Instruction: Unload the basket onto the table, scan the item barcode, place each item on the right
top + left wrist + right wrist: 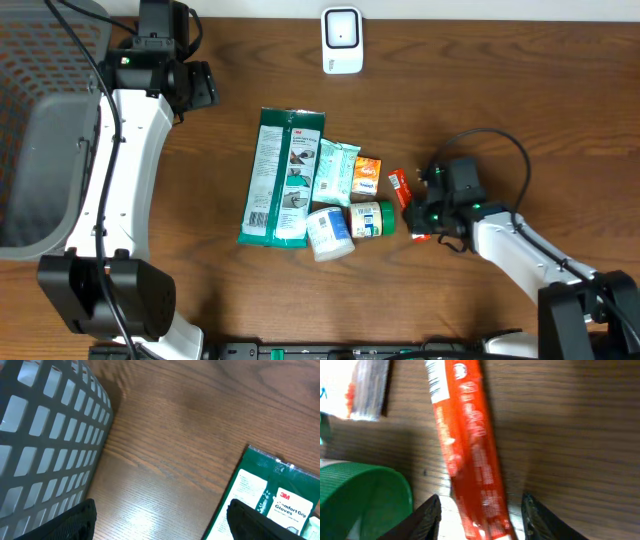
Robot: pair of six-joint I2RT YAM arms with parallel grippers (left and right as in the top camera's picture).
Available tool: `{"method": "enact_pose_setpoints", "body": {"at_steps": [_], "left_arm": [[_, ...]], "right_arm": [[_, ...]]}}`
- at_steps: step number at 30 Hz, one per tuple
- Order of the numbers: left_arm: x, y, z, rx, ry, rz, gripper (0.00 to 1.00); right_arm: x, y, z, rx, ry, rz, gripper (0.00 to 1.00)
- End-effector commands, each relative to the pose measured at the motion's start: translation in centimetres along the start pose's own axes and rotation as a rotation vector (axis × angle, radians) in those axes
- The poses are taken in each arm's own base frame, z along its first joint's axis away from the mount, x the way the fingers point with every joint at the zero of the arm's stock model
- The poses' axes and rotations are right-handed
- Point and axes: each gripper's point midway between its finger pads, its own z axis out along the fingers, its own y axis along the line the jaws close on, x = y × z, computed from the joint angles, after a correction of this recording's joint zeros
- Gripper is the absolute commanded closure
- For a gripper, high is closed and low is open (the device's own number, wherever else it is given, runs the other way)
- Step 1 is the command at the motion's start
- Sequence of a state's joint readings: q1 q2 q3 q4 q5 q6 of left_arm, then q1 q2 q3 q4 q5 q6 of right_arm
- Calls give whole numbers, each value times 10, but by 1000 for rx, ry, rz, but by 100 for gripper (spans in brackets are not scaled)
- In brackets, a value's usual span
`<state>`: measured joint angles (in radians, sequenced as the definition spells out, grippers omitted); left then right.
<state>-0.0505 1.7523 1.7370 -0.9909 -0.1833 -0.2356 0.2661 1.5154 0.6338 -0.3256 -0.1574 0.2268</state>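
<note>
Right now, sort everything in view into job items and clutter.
Job: red packet, right gripper straddling it, white scanner.
Lying about: gloves pack, teal pouch, orange box, green-lidded jar, white tub, grey basket.

A green glove package [260, 495] lies on the wood surface [190, 435] at four o'clock in the left wrist view. Its white label panel [292, 505] carries a red "3M" logo above the words "Comfort Grip Gloves"; the finer print beside it cannot be read. In the right wrist view, a red stick packet [470, 455] shows a barcode [436, 380] at twelve o'clock and white lettering too blurred to read.
</note>
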Motion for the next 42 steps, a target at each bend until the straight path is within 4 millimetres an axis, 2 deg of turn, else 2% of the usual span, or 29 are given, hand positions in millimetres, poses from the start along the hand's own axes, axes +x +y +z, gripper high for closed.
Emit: {"method": "enact_pose_setpoints", "body": {"at_steps": [1,5,9,13,15,18,19,20,25,31,35,38,42], "left_arm": [[0,1,1,-10,3,6,17],[0,1,1,-10,3,6,17],[0,1,1,-10,3,6,17],[0,1,1,-10,3,6,17],[0,1,1,-10,3,6,17],[0,1,1,-10,3,6,17],[0,1,1,-10,3,6,17],[0,1,1,-10,3,6,17],[0,1,1,-10,3,6,17],[0,1,1,-10,3,6,17],[0,1,1,-10,3,6,17],[0,1,1,-10,3,6,17],[0,1,1,-10,3,6,17]], "right_arm": [[50,-10,18,78,144,-19,49],[55,-16,16,119,161,11,56],[67,-26,12,175,208,13,55],[70,-28,9,186,232,17,55],[72,-28,9,190,238,31,66],[72,-28,9,190,238,29,88],[71,-28,9,189,235,29,99],[70,-27,8,189,233,28,99],[42,-23,-8,191,202,-72,99],[-2,-7,-49,160,115,-165,99],[-26,2,-67,141,2,-242,99],[-41,7,-79,131,-77,-289,99],[-48,13,-87,126,-123,-369,99]]}}
